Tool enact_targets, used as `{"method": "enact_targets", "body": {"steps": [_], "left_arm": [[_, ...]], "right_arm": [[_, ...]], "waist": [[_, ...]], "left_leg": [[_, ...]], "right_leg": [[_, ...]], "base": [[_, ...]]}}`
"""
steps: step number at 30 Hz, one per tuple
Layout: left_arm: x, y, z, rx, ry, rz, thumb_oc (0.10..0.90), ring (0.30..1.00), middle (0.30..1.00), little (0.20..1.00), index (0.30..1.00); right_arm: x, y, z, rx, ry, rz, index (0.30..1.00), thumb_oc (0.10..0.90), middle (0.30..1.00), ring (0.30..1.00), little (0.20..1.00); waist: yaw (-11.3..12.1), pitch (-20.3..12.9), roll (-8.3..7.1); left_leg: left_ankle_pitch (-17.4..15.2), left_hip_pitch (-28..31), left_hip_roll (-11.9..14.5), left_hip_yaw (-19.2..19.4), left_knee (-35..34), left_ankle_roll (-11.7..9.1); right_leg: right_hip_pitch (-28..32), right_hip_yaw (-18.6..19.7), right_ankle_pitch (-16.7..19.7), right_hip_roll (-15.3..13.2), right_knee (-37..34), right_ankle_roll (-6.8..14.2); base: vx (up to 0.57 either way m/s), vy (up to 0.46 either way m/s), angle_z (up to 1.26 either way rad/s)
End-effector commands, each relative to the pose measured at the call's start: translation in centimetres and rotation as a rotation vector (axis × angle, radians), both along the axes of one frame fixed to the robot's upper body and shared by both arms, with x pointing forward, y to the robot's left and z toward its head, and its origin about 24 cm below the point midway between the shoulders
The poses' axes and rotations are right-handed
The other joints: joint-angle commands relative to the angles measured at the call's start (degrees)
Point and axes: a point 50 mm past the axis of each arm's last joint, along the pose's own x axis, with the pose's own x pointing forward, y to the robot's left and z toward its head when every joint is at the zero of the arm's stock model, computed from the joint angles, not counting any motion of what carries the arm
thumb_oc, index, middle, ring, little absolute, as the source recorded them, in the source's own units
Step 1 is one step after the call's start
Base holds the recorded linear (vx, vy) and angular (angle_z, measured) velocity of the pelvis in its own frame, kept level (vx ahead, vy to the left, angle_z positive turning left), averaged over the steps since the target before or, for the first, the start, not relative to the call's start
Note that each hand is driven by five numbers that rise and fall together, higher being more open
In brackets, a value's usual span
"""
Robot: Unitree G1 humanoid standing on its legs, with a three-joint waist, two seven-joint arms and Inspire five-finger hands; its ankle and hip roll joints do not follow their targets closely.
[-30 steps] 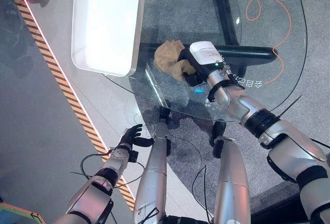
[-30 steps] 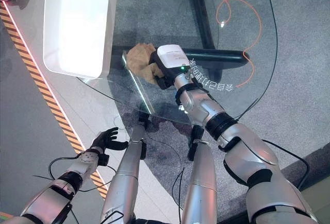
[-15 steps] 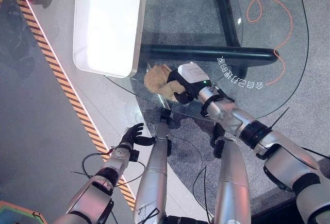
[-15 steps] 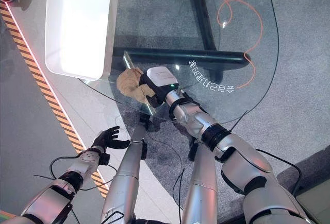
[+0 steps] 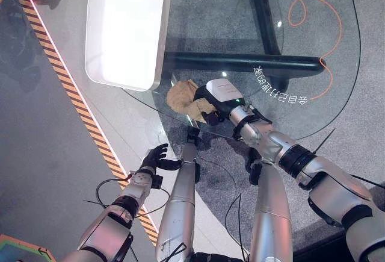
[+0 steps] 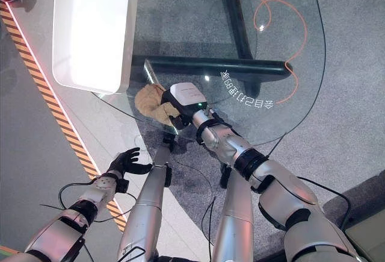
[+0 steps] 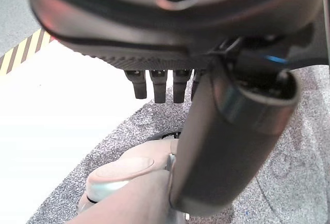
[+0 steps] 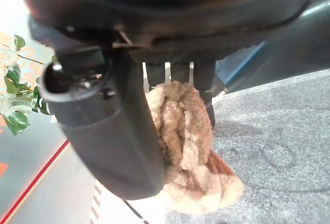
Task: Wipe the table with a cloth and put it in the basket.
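Both eye views look steeply down from the head onto the glass table (image 5: 313,63), sharing its near edge and the white basket (image 6: 90,33). Each wrist view looks along its own hand from very close.

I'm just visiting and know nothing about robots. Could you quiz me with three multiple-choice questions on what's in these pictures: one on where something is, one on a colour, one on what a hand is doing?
1. Where is the cloth?
A. In the white basket
B. On the glass table near its front edge, under the right hand
C. On the floor by the striped tape

2. What colour is the cloth?
A. Tan
B. Blue
C. Black

3. What is the left hand doing?
A. Gripping the cloth
B. Lifting the basket
C. Hanging low beside the table, holding nothing

Answers:
1 B: the cloth lies on the glass table, held by the right hand, beside the basket.
2 A: the right wrist view shows it as tan and fluffy.
3 C: the left hand is below the table with relaxed fingers.
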Motion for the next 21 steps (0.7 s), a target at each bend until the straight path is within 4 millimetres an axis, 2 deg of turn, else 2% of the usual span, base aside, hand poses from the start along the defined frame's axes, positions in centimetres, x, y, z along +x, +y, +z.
{"method": "enact_targets", "body": {"steps": [1,8,16,18,19,21], "left_arm": [[-0.9,0.7,-1.1,0.038,0.046,0.044,0.8,0.9,0.9,0.9,0.9],[-0.8,0.6,-0.9,0.044,0.023,0.073,0.8,0.9,0.9,0.9,0.9],[-0.7,3.3,0.0,-0.184,-0.115,0.515,0.8,0.9,0.9,0.9,0.9],[-0.5,4.3,1.0,-0.277,-0.196,0.646,0.8,0.9,0.9,0.9,0.9],[-0.5,4.3,1.0,-0.277,-0.196,0.646,0.8,0.9,0.9,0.9,0.9],[0.1,5.8,2.7,-0.396,-0.31,0.782,0.8,0.9,0.9,0.9,0.9]], "right_arm": [[-3.5,7.2,2.4,0.172,-0.027,0.318,0.3,0.1,0.3,0.3,0.2],[-3.5,7.3,3.3,0.277,-0.054,0.276,0.3,0.1,0.3,0.3,0.2],[-1.7,4.1,6.4,0.675,-0.161,0.07,0.3,0.1,0.3,0.3,0.2],[-1.6,3.1,7.3,0.773,-0.192,0.029,0.3,0.1,0.3,0.3,0.2],[-1.6,3.1,7.3,0.773,-0.192,0.029,0.3,0.1,0.3,0.3,0.2],[-1.8,1.8,8.6,0.903,-0.242,0.001,0.3,0.1,0.3,0.3,0.2]], "waist": [[-0.9,-0.5,-1.78],[-1.1,-0.5,-1.44],[-0.7,-0.5,-1.32],[-0.5,-0.5,-1.46],[-0.5,-0.5,-1.46],[-0.4,-0.5,-1.9]], "left_leg": [[-6.6,1.1,-6.6,7.7,5.6,6.9],[-6.2,1.4,-6.5,7.9,5.1,6.8],[-5.9,1.6,-6.2,7.6,5.0,6.6],[-6.1,1.8,-6.1,7.5,5.0,6.6],[-6.1,1.8,-6.1,7.5,5.0,6.6],[-6.3,1.7,-6.1,7.2,5.3,6.7]], "right_leg": [[2.3,-2.4,12.9,2.5,-17.7,0.9],[2.4,-2.1,13.0,2.5,-17.7,0.7],[2.4,-2.1,12.2,2.2,-16.6,0.8],[2.3,-2.2,11.9,2.2,-16.2,0.9],[2.3,-2.2,11.9,2.2,-16.1,0.9],[2.4,-2.2,11.6,2.2,-15.9,0.9]], "base": [[0.0,0.0,0.0],[-0.01,0.02,0.0],[0.0,0.008,0.03],[0.0,0.0,0.0],[0.0,-0.016,-0.05],[-0.01,-0.025,-0.04]]}}
